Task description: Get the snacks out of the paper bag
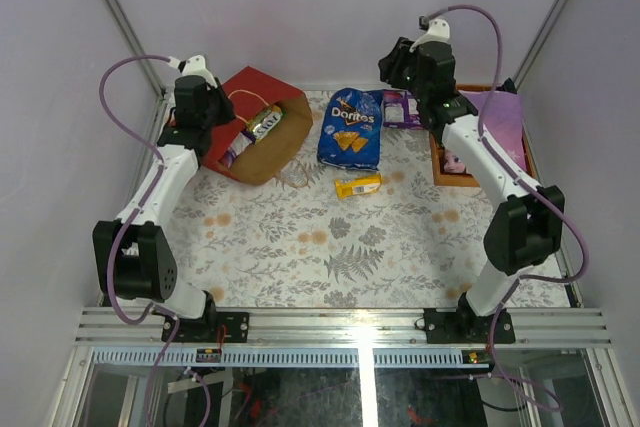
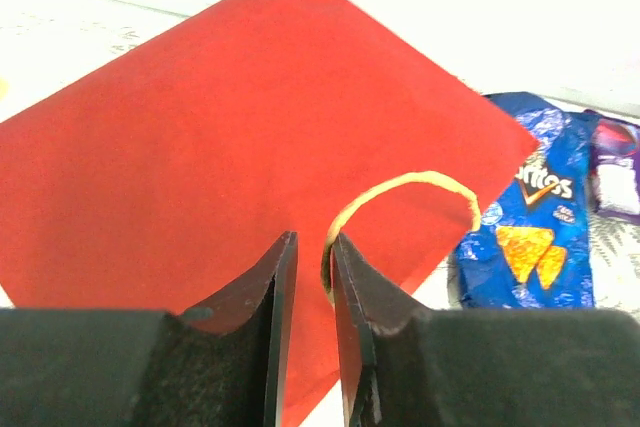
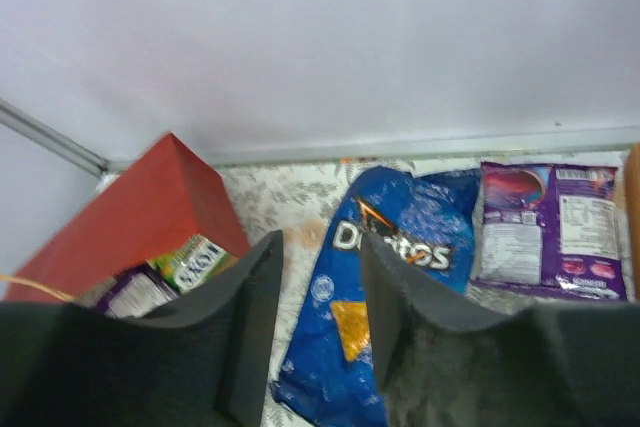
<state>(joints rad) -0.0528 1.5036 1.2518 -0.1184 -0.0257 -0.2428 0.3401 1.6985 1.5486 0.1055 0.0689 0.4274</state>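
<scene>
Mid-unpacking, the left pincer [image 2: 315,242] clenches the cord handle [image 2: 410,177] of the paper bag [image 1: 268,155] lying far-left on the counter [image 1: 330,247], two packets [image 1: 262,124] inside it, so the right pincer [image 3: 318,247], released and empty, must cross over and reach in

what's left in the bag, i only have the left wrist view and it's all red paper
Observer: Two packets show in the mouth of the paper bag: a yellow-green packet and a purple pack beside it.
Operator: anything out that i can't see
Observer: A small yellow packet lies on the table, nearer the arms than the Doritos bag.
Operator: and the other arm
Observer: The right tool hangs near the loose purple packet at the back, open and holding nothing.
</scene>
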